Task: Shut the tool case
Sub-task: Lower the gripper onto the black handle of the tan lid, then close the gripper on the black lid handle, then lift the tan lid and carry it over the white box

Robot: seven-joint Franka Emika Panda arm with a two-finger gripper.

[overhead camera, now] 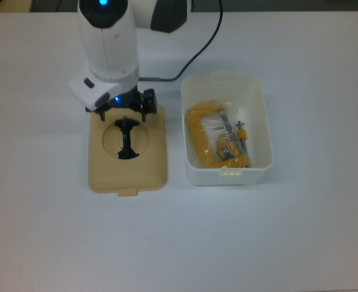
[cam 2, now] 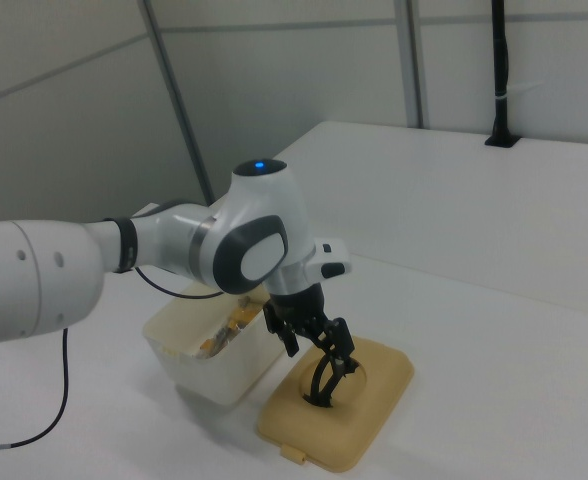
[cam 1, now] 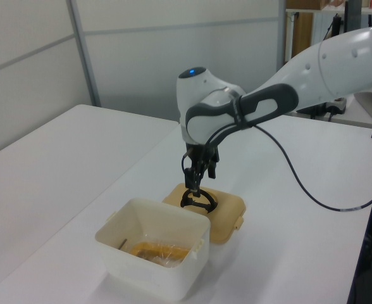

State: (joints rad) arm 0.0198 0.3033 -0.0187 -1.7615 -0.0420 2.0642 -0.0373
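The top view looks straight down from above at the white table (overhead camera: pixel 301 237). In it the beige lid (overhead camera: pixel 128 176) lies on the top view's left and the white box (overhead camera: pixel 228 173) on the top view's right. The left view looks from lower down, near the box (cam 1: pixel 153 266), with the lid (cam 1: pixel 227 212) farther back. The right view looks from the other side, near the lid (cam 2: pixel 374 405), with the box (cam 2: pixel 209 375) behind. All three views share the lid, the box and the robot arm (cam 1: pixel 287 98).

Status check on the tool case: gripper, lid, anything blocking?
Gripper open above lid's black handle, nothing held. Beige lid flat on table beside open white box. Nothing blocking.
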